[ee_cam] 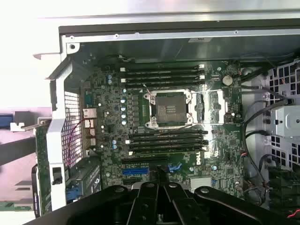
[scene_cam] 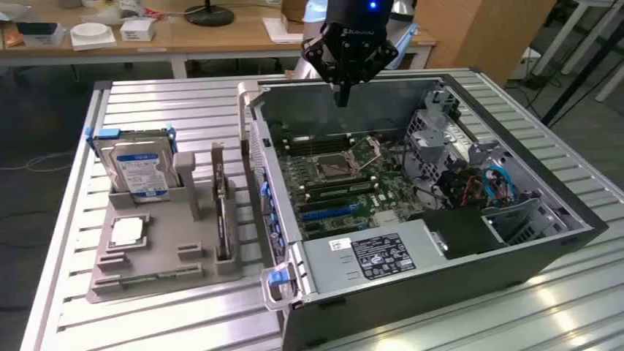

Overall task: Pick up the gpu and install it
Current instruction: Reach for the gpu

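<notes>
While the black robot tool (scene_cam: 343,99) hangs above the twelve o'clock rim of the open black and silver computer case (scene_cam: 439,289), we see its fingers pressed together with nothing between them. The gpu (scene_cam: 222,212), a thin flat dark card with a brownish board side, stands on its long edge in a slot of the grey moulded holder tray (scene_cam: 156,270). That puts it well apart from the tool, toward seven o'clock of it in the exterior view. The tray lies on the slatted metal table (scene_cam: 146,102) at nine o'clock of the case, with the gpu in the slot nearest the case wall. In the same tray, at ten o'clock of the gpu, a silver hard drive with a blue label (scene_cam: 139,170) stands upright. A square silver processor chip (scene_cam: 127,231) lies flat at eight o'clock of the gpu. Inside the case we see the green motherboard (scene_cam: 341,183) lying flat, with its square metal processor socket (ee_cam: 169,108) empty between rows of long black memory slots. A blue expansion slot (ee_cam: 136,171) sits on the board, and in the wrist view the closed tip of the tool appears just beside it. A grey power supply box with a black and white label (scene_cam: 381,256) fills the case's six o'clock corner.
</notes>
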`<state>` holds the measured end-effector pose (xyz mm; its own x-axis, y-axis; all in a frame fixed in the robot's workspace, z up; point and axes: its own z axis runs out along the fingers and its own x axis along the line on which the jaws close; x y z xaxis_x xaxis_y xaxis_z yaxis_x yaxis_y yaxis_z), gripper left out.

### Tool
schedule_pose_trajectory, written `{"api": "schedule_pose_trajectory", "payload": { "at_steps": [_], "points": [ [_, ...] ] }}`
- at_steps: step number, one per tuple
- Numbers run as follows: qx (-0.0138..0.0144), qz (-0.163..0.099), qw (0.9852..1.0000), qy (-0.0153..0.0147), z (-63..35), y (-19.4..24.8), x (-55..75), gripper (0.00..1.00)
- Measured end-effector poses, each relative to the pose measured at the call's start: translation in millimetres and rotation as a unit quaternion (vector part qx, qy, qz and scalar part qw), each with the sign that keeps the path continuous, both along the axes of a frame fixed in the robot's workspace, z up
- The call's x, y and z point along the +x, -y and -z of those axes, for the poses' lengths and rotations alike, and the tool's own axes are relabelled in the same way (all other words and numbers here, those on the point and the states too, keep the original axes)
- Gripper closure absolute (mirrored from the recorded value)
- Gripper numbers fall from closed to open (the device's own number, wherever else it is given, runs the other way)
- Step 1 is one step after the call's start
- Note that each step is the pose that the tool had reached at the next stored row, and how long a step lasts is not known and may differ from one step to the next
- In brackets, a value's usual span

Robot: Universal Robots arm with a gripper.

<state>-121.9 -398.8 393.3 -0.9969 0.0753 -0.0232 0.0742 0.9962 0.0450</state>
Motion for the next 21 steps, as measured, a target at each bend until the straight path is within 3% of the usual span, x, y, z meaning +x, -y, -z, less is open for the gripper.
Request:
{"api": "schedule_pose_trajectory", "payload": {
  "at_steps": [15,21],
  "points": [
    [0.0000,0.000,1.0000,0.0000,0.1,0.0,-3.1,0.89],
    [0.0000,0.000,1.0000,0.0001,0.3,0.0,-26.4,0.89]
  ]
}}
